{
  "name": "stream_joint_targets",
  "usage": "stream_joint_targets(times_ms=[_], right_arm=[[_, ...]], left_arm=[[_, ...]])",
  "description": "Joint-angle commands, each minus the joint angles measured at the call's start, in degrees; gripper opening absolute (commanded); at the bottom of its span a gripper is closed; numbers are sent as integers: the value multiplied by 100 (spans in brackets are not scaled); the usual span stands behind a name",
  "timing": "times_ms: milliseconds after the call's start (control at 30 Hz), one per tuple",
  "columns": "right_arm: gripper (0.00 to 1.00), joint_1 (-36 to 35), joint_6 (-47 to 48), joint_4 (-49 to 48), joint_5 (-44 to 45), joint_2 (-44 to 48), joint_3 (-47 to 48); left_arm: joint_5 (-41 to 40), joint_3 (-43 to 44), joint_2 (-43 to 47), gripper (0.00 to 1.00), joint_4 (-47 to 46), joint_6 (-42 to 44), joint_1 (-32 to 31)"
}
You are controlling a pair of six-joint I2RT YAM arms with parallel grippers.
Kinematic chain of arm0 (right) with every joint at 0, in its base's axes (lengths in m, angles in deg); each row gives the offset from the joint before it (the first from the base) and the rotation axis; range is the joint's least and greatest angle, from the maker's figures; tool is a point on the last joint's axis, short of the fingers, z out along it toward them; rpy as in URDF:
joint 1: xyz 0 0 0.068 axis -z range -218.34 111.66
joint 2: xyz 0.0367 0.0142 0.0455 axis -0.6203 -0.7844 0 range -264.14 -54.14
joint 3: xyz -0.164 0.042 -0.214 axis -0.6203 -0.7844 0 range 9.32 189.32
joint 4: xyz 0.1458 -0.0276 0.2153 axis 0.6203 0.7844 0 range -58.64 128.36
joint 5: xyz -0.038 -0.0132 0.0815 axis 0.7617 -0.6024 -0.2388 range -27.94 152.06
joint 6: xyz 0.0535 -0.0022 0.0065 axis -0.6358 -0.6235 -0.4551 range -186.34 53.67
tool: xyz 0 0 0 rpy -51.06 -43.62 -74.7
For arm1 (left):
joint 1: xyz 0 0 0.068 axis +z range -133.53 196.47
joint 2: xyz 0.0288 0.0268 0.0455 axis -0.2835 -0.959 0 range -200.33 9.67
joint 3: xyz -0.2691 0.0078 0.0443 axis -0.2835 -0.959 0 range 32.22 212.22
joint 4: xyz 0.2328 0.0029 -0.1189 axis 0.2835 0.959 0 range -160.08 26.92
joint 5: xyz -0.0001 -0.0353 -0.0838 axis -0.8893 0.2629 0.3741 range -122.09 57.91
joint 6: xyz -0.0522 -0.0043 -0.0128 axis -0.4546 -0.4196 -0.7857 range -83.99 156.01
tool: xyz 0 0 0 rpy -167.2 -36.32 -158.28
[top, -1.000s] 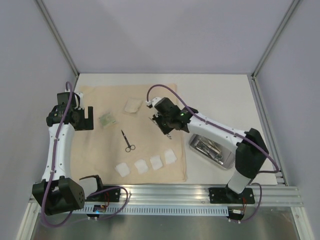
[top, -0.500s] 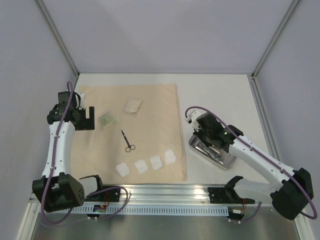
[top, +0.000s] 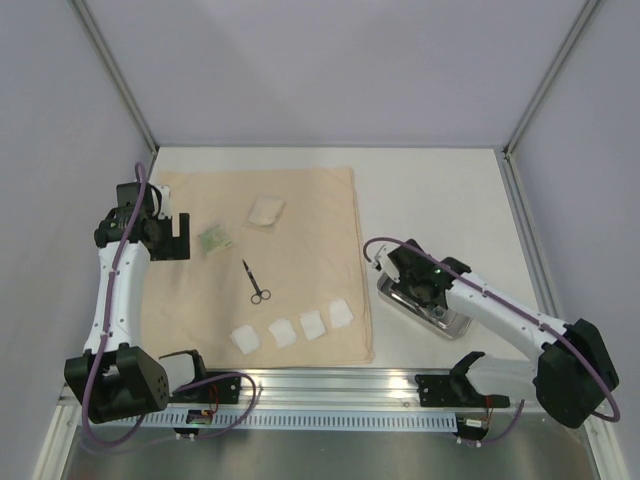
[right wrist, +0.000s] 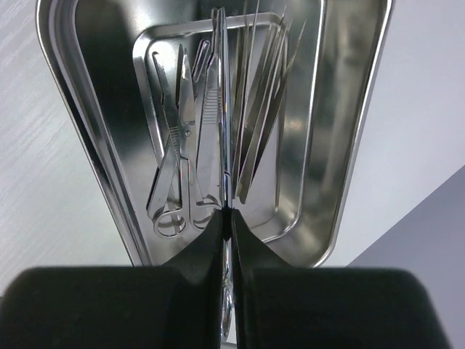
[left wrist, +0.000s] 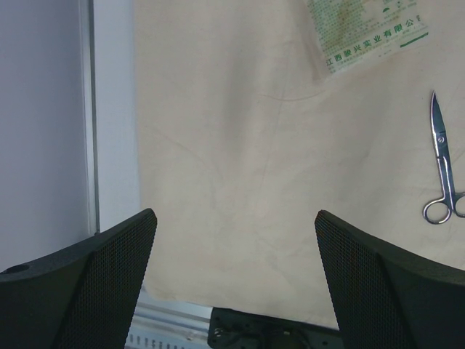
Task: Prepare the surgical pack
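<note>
Left gripper (top: 165,236) (left wrist: 232,276): wide open. It holds nothing and touches nothing. It hangs over the left edge of the cloth.
Cloth (top: 300,250): a big beige sheet lying flat on the left half of the table (top: 440,190). Its left edge sits close to the table's left edge.
Green packet (top: 214,240): on the cloth, near the left gripper, just to its right.
Scissors (top: 256,283) (left wrist: 445,163): on the middle of the cloth, blades together, apart from everything else.
Gauze squares (top: 283,332): four white ones in a row along the near edge of the cloth, toward its near right corner.
White packet (top: 266,211): on the cloth near its far edge.
Right gripper (top: 425,293) (right wrist: 227,218): squeezed shut on a thin metal tool (right wrist: 221,109), seen edge-on. It hangs right over the tray.
Tray (top: 452,322) (right wrist: 80,145): shiny steel, on the bare table just beside the cloth's right edge. More scissors and tweezers lie inside.
Open room: bare white table shows past the tray, up to the far right corner. The side wall stands close to the left gripper.
</note>
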Motion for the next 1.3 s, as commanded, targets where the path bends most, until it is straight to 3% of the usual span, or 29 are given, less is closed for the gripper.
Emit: stream_joint_targets(times_ms=[0, 200, 300, 433, 467, 533, 667, 767, 800, 867, 1033, 1167, 1267], right_arm=[[0, 19, 263, -357, -13, -288, 4], [0, 19, 228, -471, -40, -791, 83], [12, 19, 219, -480, 118, -817, 74], [34, 19, 184, -322, 66, -659, 136], [44, 1, 167, -270, 31, -581, 153], [50, -7, 140, -138, 39, -484, 267], [52, -104, -70, 144, 521, -290, 881], [55, -174, -1017, 197, 979, -412, 1873], [56, -183, -1838, 179, 936, -465, 2163], [56, -192, -2598, -127, 630, -632, 2647], [56, -700, -4532, -1760, 74, -1009, 2579], [57, -1377, -4791, -1834, 338, -2238, 3281], [59, -1852, -4694, -1369, 242, -3316, 4351]], left_arm=[[73, 236, 36, 100, -5, 65, 42], [47, 236, 44, 100, -5, 65, 33], [47, 236, 36, 100, -5, 73, 33], [55, 236, 27, 100, -13, 73, 33], [55, 227, 35, 100, -13, 65, 33], [55, 227, 44, 100, -5, 73, 33], [55, 218, 62, 100, -13, 74, 33], [64, 183, 123, 100, -48, 74, 33], [55, 131, 132, 100, -66, 82, 33], [55, 78, 150, 100, -101, 82, 33], [-146, 42, 185, 100, -119, 65, 33], [-393, -45, 203, 100, -215, 47, 42], [-472, -37, 150, 100, -251, 3, 68]])
